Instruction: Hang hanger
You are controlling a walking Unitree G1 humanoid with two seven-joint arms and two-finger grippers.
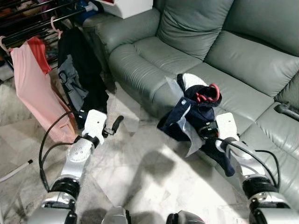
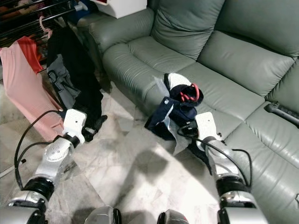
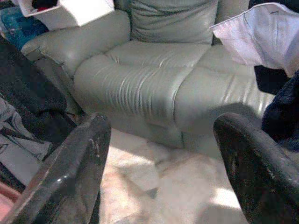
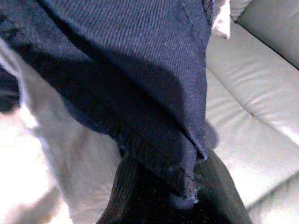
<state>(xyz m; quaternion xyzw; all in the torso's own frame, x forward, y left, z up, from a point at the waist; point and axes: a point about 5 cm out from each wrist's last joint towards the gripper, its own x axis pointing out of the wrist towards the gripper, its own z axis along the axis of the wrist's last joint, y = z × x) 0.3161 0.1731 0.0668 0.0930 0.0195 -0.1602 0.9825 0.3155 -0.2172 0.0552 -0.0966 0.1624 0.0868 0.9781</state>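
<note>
While the right gripper (image 1: 205,128) holds a dark blue garment (image 1: 189,119) with a red hanger (image 1: 209,95) in it, the task looks only partly done: in my judgement the hanger is lifted, but it is not yet on the rack.

One large grey-green sofa (image 1: 196,51) lies beyond both pairs of fingers, and the garment hangs just in front of its seat edge. One black clothes rack (image 1: 42,21) stands far out past the left fingers, well apart from the right fingers. The pale marble floor (image 1: 140,163) is below both arms.

On the rack I count three hanging clothes: one pink (image 1: 35,93), one red (image 1: 39,53) and one black (image 1: 86,70), near the left fingers. Two pink hooks (image 1: 54,23) can be seen there; other hangers I cannot tell.

In the right wrist view the two right fingers (image 4: 140,186) are closed, with the blue cloth pinched between them. The red hanger sits above these fingers, at the top of the bundle, touching the cloth.

The left gripper (image 3: 161,154) holds nothing; its two fingers (image 3: 74,168) stand wide apart.

What remains, I think, is to carry the bundle over to the rack and put the hook on a bar.
</note>
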